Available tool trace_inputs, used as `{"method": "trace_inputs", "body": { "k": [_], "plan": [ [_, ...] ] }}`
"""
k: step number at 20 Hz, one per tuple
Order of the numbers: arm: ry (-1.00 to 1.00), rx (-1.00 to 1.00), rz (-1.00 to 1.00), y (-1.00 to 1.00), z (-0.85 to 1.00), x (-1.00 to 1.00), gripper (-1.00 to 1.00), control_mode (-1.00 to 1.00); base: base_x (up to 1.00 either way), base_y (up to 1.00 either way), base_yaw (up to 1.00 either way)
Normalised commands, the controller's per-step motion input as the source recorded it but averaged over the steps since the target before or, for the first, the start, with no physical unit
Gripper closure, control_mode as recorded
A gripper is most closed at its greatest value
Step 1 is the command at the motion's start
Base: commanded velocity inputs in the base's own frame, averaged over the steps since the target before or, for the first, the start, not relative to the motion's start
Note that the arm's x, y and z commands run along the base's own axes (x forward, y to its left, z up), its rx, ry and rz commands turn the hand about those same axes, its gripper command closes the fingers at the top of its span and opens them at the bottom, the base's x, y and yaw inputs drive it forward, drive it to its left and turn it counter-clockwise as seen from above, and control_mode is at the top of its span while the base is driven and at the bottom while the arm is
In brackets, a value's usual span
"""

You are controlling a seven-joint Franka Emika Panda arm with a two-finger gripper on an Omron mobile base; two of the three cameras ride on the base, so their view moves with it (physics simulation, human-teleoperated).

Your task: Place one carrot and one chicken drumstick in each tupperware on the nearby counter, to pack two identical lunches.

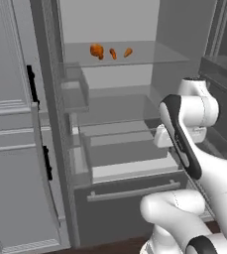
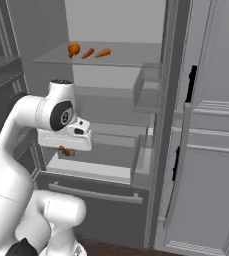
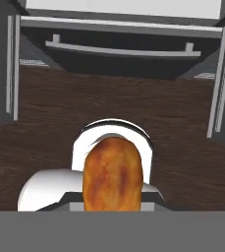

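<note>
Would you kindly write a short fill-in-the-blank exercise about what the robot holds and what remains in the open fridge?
1. The gripper is shut on a chicken ____.
2. On the upper fridge shelf lie one drumstick and ____ carrots.
3. The floor seen in the hand view is dark ____.

Missing words: drumstick; two; wood

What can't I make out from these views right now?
- Gripper: its fingers are hidden under the hand in the right base view; in the hand view they show on both sides of the chicken drumstick.
- Food on the fridge shelf: one drumstick and two carrots, too small for detail.
</note>
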Motion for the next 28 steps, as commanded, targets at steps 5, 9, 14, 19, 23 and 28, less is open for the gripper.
{"method": "trace_inputs", "body": {
  "k": [5, 9, 14, 19, 23, 28],
  "plan": [
    [0.00, 0.00, 0.00, 0.00, 0.00, 0.00, 1.00, 1.00, -0.84, 0.42, 0.08],
    [0.00, 0.00, 0.00, 0.00, 0.00, 0.00, 1.00, 1.00, -0.73, 0.61, 0.44],
    [0.00, 0.00, 0.00, 0.00, 0.00, 0.00, 1.00, 1.00, -0.51, 0.67, 0.60],
    [0.00, 0.00, 0.00, 0.00, 0.00, 0.00, 1.00, 1.00, -0.27, 0.72, 0.61],
    [0.00, 0.00, 0.00, 0.00, 0.00, 0.00, 1.00, 1.00, -0.01, 0.64, 0.53],
    [0.00, 0.00, 0.00, 0.00, 0.00, 0.00, 1.00, 1.00, 0.50, 0.24, 0.35]
  ]
}}
